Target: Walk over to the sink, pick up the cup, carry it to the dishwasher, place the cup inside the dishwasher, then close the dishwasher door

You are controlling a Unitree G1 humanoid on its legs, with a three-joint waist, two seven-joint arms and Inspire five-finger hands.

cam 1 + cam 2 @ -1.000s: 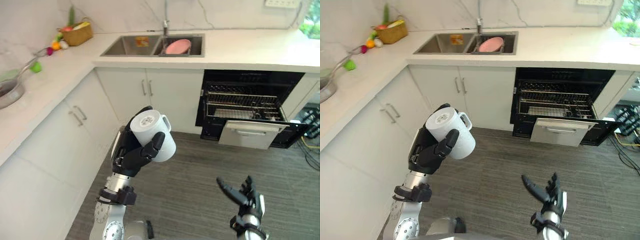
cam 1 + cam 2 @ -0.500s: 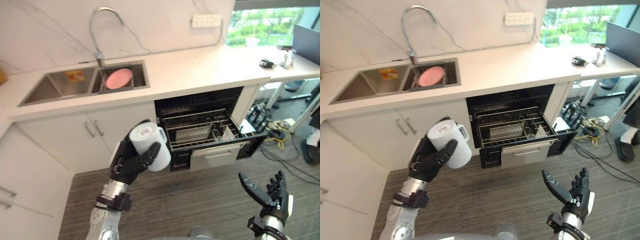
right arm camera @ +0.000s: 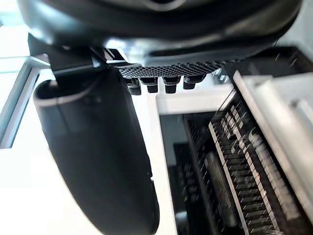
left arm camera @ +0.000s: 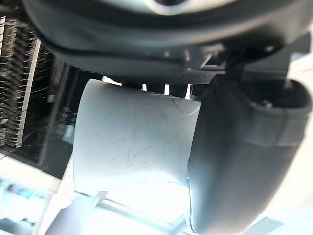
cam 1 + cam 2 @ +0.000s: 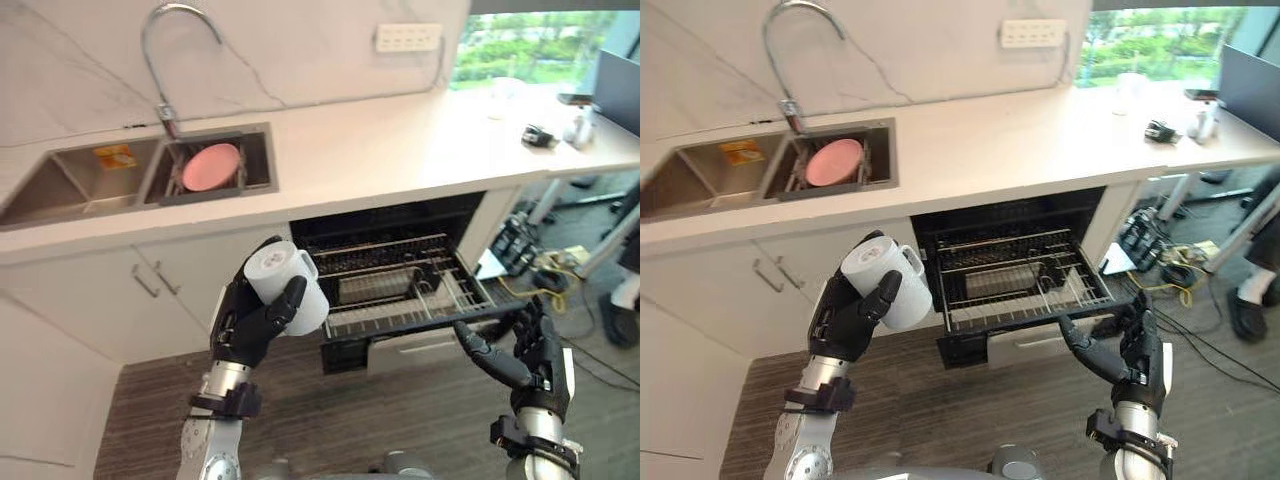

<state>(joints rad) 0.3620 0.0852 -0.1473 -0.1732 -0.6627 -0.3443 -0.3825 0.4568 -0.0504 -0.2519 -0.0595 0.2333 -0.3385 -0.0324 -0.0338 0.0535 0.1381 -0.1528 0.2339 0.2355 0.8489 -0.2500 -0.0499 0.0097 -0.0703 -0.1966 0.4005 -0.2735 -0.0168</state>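
The dishwasher (image 5: pixel 385 215) stands open under the desk (image 5: pixel 400 150), to the right of the sink (image 5: pixel 90 185). Its door (image 5: pixel 1035 345) is folded down and the wire rack (image 5: pixel 400 290) is drawn out over it, so the rack's front edge juts into the floor (image 5: pixel 380 420) space ahead of the robot. The rack looks mostly bare, with open room above it up to the desk's underside.

The left hand (image 5: pixel 245 325) is wrapped round the cup (image 5: pixel 285 285), fingers and thumb (image 4: pixel 239 156) curled on its white wall. The cup is held tilted in the air, a flat round end facing up and its handle on the dishwasher side. It hangs in front of the white cabinets (image 5: pixel 150 290), just beside the rack's left front corner and not over the rack. Whether it touches the rack I cannot tell.

The right hand (image 5: pixel 520 350) is spread wide and holds nothing. It sits low, near the right front corner of the door and rack; its wrist view looks along the rack's tines.

In the sink's right basin a pink plate (image 5: pixel 210 167) leans on edge under the faucet (image 5: pixel 170 40). A socket (image 5: pixel 408 37) sits on the wall. Small items lie on the far right of the desk, well apart from the hands. A person's shoe (image 5: pixel 1245 310) rests on the floor at the right edge, beyond the door.
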